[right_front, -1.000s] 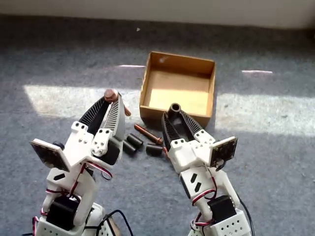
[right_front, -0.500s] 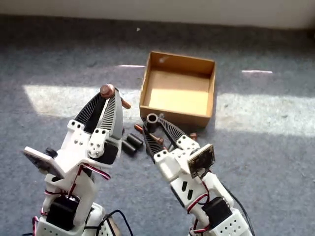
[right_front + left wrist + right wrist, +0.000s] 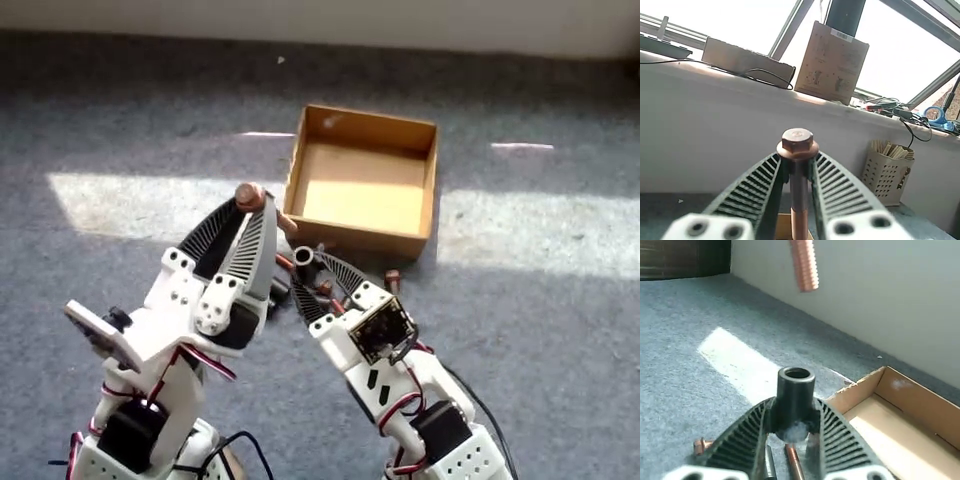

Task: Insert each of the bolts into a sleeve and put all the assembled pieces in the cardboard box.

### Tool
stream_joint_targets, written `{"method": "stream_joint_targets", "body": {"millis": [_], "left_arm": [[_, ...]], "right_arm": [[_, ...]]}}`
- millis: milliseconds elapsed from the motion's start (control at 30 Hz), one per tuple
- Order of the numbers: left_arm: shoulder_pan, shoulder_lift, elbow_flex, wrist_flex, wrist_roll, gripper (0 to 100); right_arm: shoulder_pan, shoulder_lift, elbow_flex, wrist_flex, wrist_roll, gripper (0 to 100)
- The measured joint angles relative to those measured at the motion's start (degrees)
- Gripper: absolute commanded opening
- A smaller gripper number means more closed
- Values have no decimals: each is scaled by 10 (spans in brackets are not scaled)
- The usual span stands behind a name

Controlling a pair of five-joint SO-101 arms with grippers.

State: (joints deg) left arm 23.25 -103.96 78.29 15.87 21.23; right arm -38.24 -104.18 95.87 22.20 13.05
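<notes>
On the grey carpet (image 3: 560,330), open on both sides, the cardboard box (image 3: 350,238) sits toward the far edge, empty, so nothing looks boxed yet. Before its near wall the left gripper (image 3: 252,205) clamps a bolt (image 3: 250,193) and the right gripper (image 3: 310,268) clamps a sleeve (image 3: 304,257), near but unmated; loose bolts (image 3: 392,279) lie on the carpet beside them, left to do.

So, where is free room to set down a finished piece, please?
The cardboard box is bare inside. The carpet is free left of the box and right of it. It is crowded before the box's near wall: loose bolts lie there, by the left gripper and right gripper.
</notes>
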Motion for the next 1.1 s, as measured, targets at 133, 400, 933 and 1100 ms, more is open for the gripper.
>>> {"method": "stream_joint_targets", "body": {"millis": [133,400,933,1100], "left_arm": [[25,0,9,19,0,7],[45,0,52,19,0,7],[45,-1,71,13,0,7],[45,-3,95,-12,0,7]], "right_arm": [[25,0,0,0,0,5],[28,0,0,0,0,5],[30,1,0,1,1,5],[23,2,0,2,1,5]]}}
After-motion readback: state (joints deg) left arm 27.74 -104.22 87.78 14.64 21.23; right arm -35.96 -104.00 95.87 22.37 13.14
